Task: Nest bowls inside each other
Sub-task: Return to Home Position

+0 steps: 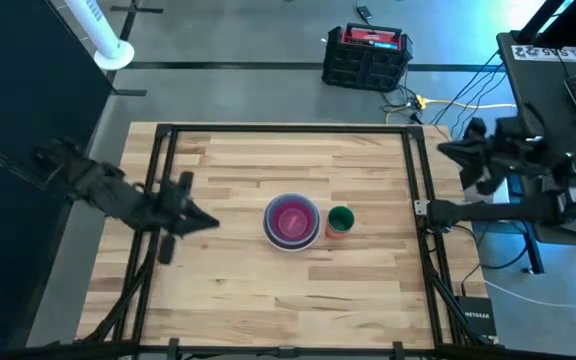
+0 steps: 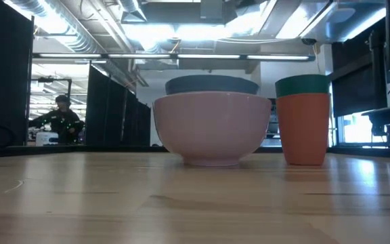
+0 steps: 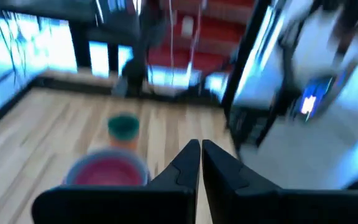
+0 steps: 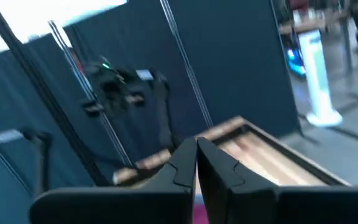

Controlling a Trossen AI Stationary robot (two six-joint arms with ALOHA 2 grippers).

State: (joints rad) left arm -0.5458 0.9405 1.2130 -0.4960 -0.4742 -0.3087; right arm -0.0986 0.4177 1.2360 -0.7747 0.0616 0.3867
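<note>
The bowls stand nested in one stack [image 1: 291,221] at the table's middle. The low view shows a pale pink outer bowl [image 2: 212,129] resting on the table by its base, with a blue rim [image 2: 212,85] above it. A magenta bowl [image 3: 107,169] lies innermost. My left gripper [image 1: 213,224] [image 3: 201,149] is shut and holds nothing. It hangs above the table to the stack's left, pointing toward it. My right gripper [image 1: 441,150] [image 4: 196,146] is shut and holds nothing too. It is pulled back past the table's right edge and points across the table. Neither gripper shows in the low view.
A green cup sits in an orange-red cup [image 1: 340,221] [image 2: 303,122] just right of the stack. A black frame [image 1: 158,180] runs along the table's sides. Bare wood lies toward the near and far edges. Off the far edge, a black-and-red case [image 1: 366,55] stands on the floor.
</note>
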